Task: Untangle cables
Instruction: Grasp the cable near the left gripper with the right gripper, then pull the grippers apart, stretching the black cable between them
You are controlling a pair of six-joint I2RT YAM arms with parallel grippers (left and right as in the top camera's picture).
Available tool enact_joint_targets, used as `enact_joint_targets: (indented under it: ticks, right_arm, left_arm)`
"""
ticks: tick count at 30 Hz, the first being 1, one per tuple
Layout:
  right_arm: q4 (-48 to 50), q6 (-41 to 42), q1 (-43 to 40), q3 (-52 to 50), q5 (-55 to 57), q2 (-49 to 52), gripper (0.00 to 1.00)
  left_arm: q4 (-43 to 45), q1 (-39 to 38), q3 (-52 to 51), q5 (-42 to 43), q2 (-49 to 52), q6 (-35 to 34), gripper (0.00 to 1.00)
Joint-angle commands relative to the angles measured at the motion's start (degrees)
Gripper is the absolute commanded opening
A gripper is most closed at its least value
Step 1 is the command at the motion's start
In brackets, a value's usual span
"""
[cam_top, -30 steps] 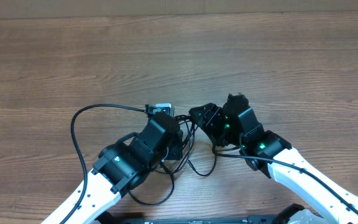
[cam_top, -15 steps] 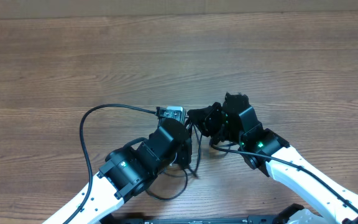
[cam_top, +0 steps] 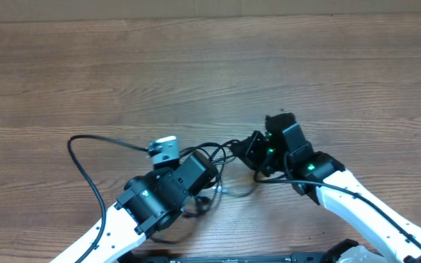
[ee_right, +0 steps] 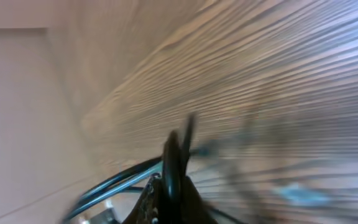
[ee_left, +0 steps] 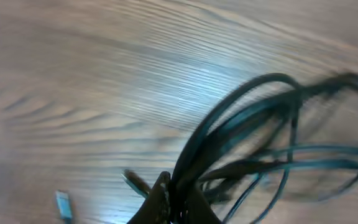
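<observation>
On the brown wooden table (cam_top: 210, 58), the thin black tangled cables (ee_left: 247, 134) stretched crosswise between left gripper (ee_left: 178, 202) and right gripper (ee_right: 169, 177), both pinched shut on strands.

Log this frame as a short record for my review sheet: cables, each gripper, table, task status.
cables: thin black strands bunched in one tangle, running between both arms
left gripper: shut on the cables
right gripper: shut on the cables
table: wood grain
task status: strands not yet separated
image quality: both wrist views blurred
</observation>
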Motion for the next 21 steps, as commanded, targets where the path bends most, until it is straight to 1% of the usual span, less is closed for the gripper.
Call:
enact_joint_targets:
  ticks: [1,5,9,12,14,17,21]
  right_arm:
    - [-2.8,-8.3,-4.6,-0.4,3.5,-2.6,0.04]
    - [-8.1,-11.6,-10.0,-0.4,4.0,-4.5,0.04]
    - [-13.0,-12.4,-16.8,-0.4,4.5,-6.7,0.04]
    - [-15.6,-15.7,-21.8,-0.4,4.5,-8.3,0.04]
    - [-17.1,-18.2,-24.7,-0.4,4.5,-9.2,0.04]
    - [-19.4,-21.0,-28.2,-0.4,4.6,-10.3,0.04]
    - [-22.2,-22.4,-32.5,-0.4,7.0,-10.5,0.04]
  left_arm:
    - [-3.1,0.3,-0.1,-8.8,-1.0,-13.3,0.04]
    - [-3.4,1.2,-0.1,-8.7,-1.0,-14.6,0.04]
    - [-4.1,2.4,-0.1,-8.0,-1.0,-14.7,0.04]
    - [-4.4,3.6,-0.1,-6.7,-1.0,-15.6,0.05]
    - [-5.2,4.5,-0.1,-6.1,-1.0,-18.4,0.04]
    - [-7.3,5.9,-0.1,-5.2,-1.0,-24.3,0.05]
    - [-11.3,7.0,-0.2,-4.5,-1.0,-33.6,0.06]
